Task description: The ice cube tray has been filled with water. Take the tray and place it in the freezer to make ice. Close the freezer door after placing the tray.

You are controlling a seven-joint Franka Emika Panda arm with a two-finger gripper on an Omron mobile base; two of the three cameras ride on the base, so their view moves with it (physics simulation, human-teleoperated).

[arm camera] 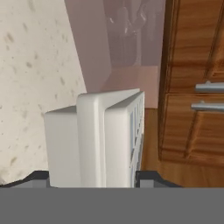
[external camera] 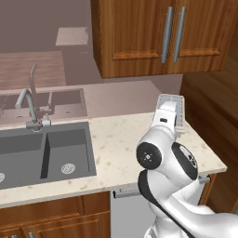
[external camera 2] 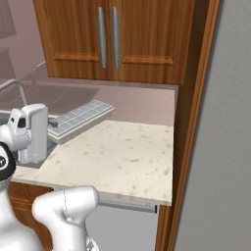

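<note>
now the fingers [arm camera: 94, 177] clamp the tray [external camera 2: 81, 117], lifted above the tabletop [external camera 2: 122, 157]; keep it level, avoid spilling water.

1. The arm [external camera: 169, 158] is glossy white, built of rounded, bulbous segments.
2. One joint shows a round black cap with a small pale dot at its middle.
3. Dark bands run where the white shells meet, curving around the elbow.
4. The hand block [external camera 2: 33, 132] is a white, boxy piece with rounded corners and a small dark spot on its side.
5. The gripper [arm camera: 94, 177] has two small dark finger tips.
</note>
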